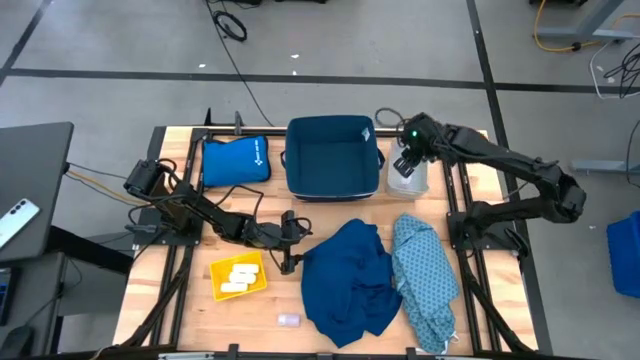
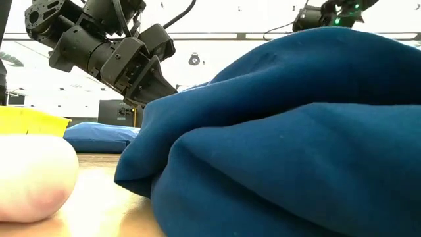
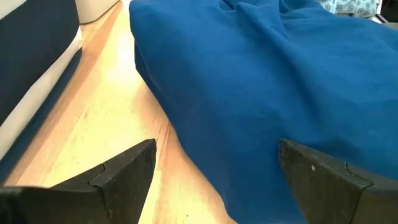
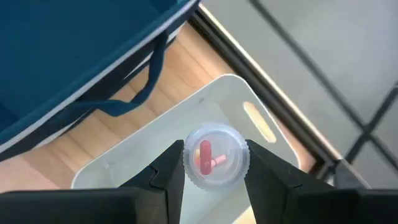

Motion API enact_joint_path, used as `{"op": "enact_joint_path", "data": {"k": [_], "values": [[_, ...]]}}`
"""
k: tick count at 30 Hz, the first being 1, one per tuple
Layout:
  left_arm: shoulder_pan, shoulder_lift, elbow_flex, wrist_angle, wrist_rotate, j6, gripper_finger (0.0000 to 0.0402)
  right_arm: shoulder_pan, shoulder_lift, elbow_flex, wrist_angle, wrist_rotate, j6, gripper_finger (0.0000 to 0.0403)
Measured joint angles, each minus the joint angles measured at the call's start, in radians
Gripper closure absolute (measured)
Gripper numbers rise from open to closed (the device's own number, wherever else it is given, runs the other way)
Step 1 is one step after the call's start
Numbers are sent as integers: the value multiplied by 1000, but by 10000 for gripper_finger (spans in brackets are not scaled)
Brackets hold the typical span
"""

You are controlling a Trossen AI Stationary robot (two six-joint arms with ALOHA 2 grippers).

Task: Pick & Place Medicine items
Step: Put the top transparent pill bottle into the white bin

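Observation:
My right gripper (image 4: 214, 163) is shut on a small round clear bottle (image 4: 216, 157) with red pills inside. It holds the bottle over a white bin (image 4: 155, 155) at the table's back right; the gripper (image 1: 408, 158) also shows in the high view above that bin (image 1: 407, 180). My left gripper (image 1: 290, 252) is open and empty, low over the wood beside the blue cloth (image 1: 350, 280), with its fingers (image 3: 124, 171) wide apart. Cream-white packs (image 1: 240, 276) lie in the yellow tray (image 1: 218, 270). A small whitish bottle (image 1: 288, 320) lies near the front edge and shows close in the low view (image 2: 33, 174).
A dark blue bin (image 1: 332, 157) stands at the back centre and a flat blue pouch (image 1: 235, 160) lies to its left. A patterned teal cloth (image 1: 425, 280) lies right of the blue cloth. Black frame rails run down both table sides.

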Motion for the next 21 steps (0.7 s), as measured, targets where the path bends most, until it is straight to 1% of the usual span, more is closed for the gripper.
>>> {"op": "enact_joint_path", "data": {"k": [6, 11, 21], "values": [[0, 0, 0, 3, 0, 0, 63, -116, 55, 0, 11, -140, -47, 267], [0, 0, 0, 2, 0, 1, 63, -146, 133, -1, 31, -154, -73, 267], [0, 0, 0, -4, 0, -2, 63, -159, 288, -1, 92, -207, -96, 267]]}}
